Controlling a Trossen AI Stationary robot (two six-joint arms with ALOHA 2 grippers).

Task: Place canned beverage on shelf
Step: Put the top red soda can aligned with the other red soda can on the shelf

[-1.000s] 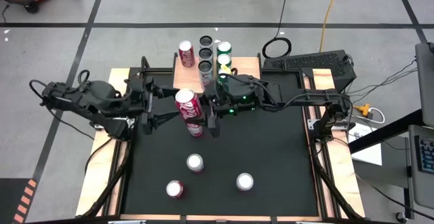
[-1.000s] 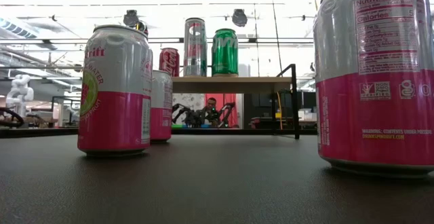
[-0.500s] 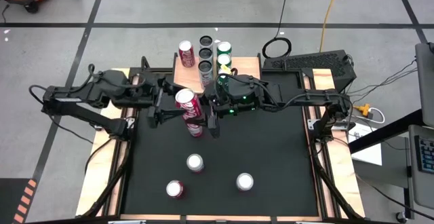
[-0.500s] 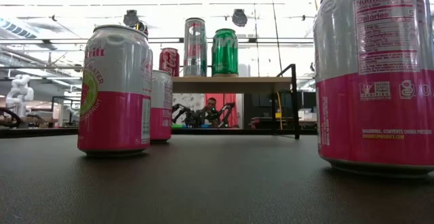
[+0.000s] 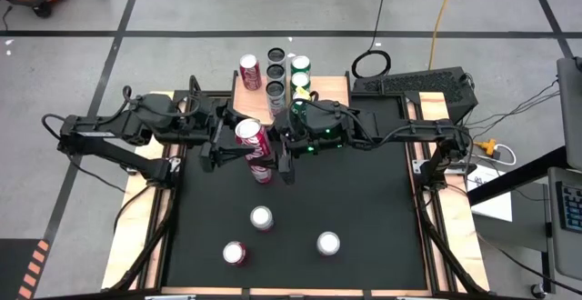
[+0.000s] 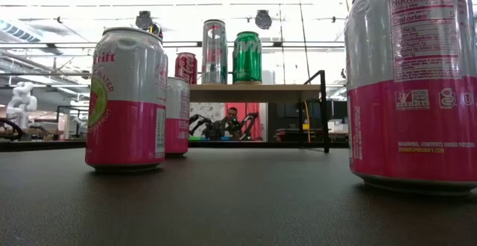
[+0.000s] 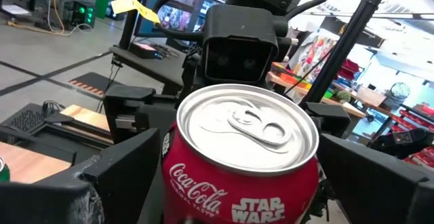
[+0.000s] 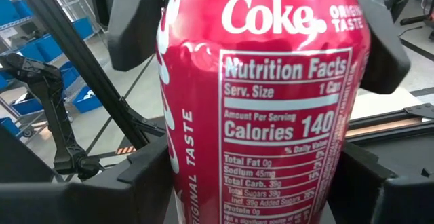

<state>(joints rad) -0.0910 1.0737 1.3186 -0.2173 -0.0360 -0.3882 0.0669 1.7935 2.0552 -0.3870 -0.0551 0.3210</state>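
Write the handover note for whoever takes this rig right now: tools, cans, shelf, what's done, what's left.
Right tool: shut on the red Coke can, held above the mat.
Left tool: open, its fingers on either side of the same can, not gripping.
Shelf: seven cans already standing on it.
On the mat: three cans, at and.
Left: get the Coke can onto the shelf, then the three on the mat.

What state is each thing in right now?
Coke can: upright, lifted, held by right claw.
Right claw: shut on the Coke can.
Left claw: open, straddling the Coke can.
Shelf: holds seven upright cans.
Three table cans: upright, untouched.
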